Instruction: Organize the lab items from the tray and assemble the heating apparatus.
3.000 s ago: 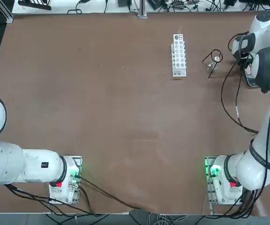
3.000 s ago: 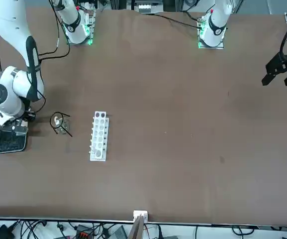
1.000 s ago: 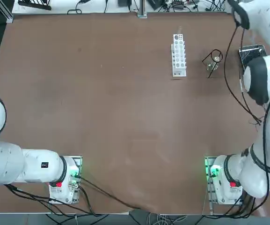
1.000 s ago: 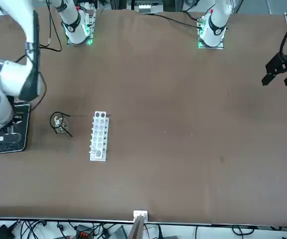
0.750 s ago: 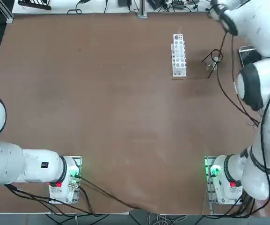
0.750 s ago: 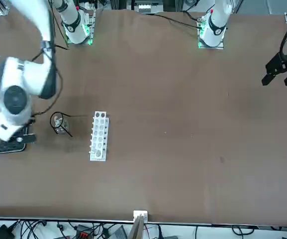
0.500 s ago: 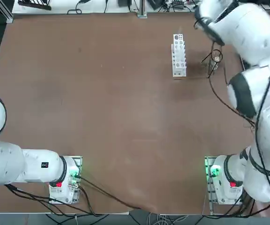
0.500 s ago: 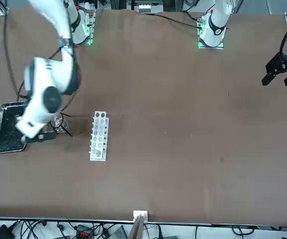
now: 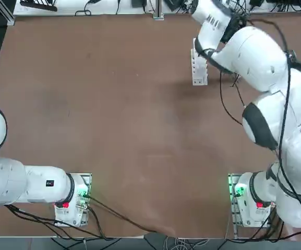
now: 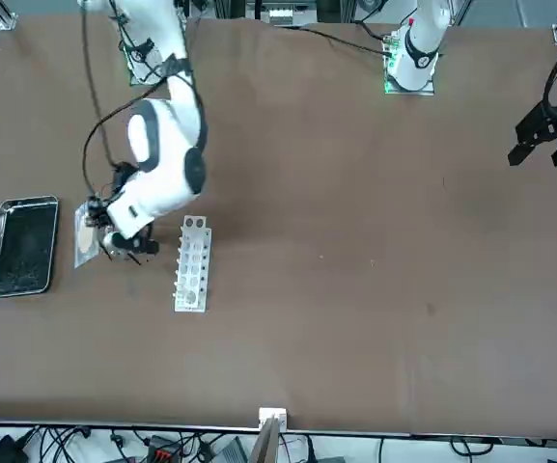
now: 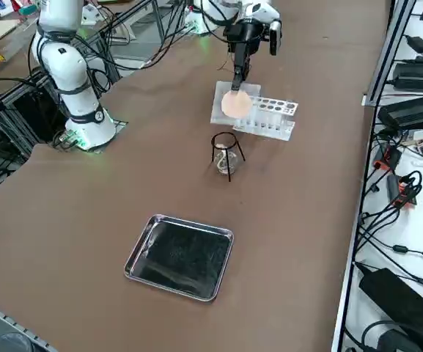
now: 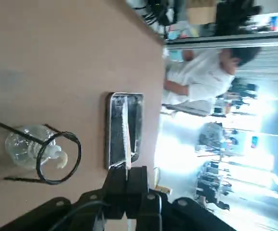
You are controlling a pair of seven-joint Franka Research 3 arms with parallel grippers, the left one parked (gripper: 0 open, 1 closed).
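Tray (image 11: 179, 257): alone at the table's right edge. Ring stand (image 11: 226, 152), with glass burner (image 11: 224, 166) under its ring: between tray and tube rack (image 11: 270, 117). Mesh pad (image 11: 232, 103): held in the air by right gripper (image 11: 238, 75), just beside the rack.

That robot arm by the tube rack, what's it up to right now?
The right pincer is shut on the mesh pad, holding it edge-up in the air near the tube rack. The tripod already stands on the table with the burner inside it. The tray is empty. The pad is not yet on the tripod.
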